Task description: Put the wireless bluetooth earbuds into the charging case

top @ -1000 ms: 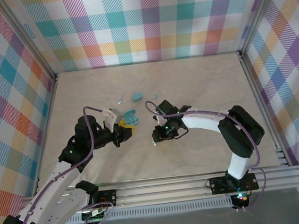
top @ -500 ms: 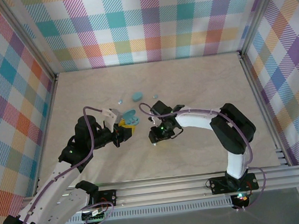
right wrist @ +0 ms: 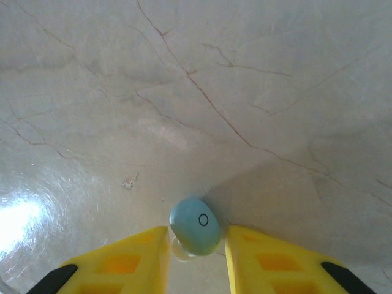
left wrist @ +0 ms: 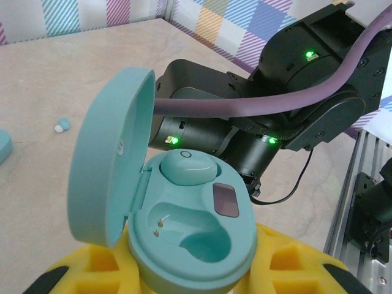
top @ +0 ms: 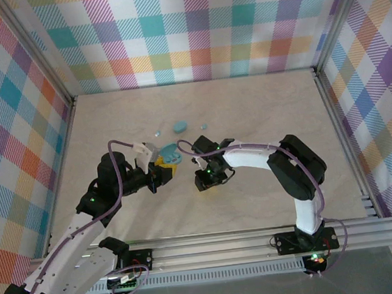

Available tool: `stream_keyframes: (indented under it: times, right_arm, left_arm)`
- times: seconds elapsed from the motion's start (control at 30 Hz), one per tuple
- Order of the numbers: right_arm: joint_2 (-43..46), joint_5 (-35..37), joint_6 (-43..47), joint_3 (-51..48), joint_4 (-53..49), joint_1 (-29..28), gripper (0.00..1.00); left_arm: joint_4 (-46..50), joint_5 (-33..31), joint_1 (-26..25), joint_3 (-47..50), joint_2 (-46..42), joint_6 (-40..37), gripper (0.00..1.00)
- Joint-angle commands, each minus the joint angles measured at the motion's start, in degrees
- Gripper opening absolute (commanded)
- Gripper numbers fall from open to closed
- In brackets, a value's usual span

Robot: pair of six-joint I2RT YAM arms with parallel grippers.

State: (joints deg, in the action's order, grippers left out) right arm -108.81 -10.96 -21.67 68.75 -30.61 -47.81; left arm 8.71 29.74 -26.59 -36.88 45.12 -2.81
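Teal plastic fills the left wrist view: the left gripper [left wrist: 190,272] is clamped on the base of a pale teal oval plastic charging case [left wrist: 202,269], held with its lid [left wrist: 104,159] swung up and open. 1 small rounded teal bud, the seated earbud [left wrist: 187,166], already sits in the far well. The near well [left wrist: 193,236] is bare, with 2 contact pins showing. The right gripper [right wrist: 196,242] is open around a 2nd pea-like pale teal bud, the loose earbud [right wrist: 195,225], at the very ends of its yellow fingertips [right wrist: 141,251], low over the marbled tabletop [right wrist: 184,92]. The bud lies on the surface. In the top view this gripper hangs just beside the case.

The grip is the likeliest trouble. The bud is smooth and round and lies loose between the tips, so a small shift in squeeze could shoot it out. If it arrives turned the wrong way it may perch on the well's rim instead of dropping in. The right arm's dark body is also close to the lid, and a brush there could flip the lid shut or twist the case in its clamp.
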Motion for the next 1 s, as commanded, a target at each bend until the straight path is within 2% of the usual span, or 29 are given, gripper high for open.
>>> stream_keyframes:
  times: [0.0, 0.4, 0.6, 0.97]
  right_arm:
    - [-1.9, 1.8, 1.5, 2.0, -2.8, -1.2, 0.31]
    - [-1.2, 3.1, 0.1, 5.5, -5.8, -1.3, 0.4]
    - [0.2, 4.5, -0.6, 5.6, -5.9, -1.4, 0.4]
    - [-3.9, 7.0, -0.1, 8.1, -7.1, -2.7, 0.39]
  left_arm:
    - [-1.2, 0.2, -0.5, 0.6, -0.9, -0.5, 0.0]
    - [-0.8, 0.2, -0.5, 0.0, -0.9, -0.6, 0.0]
    - [-0.1, -0.2, -0.5, 0.5, -2.0, -0.6, 0.0]
    - [-0.1, -0.3, -0.5, 0.8, -2.5, -0.6, 0.0]
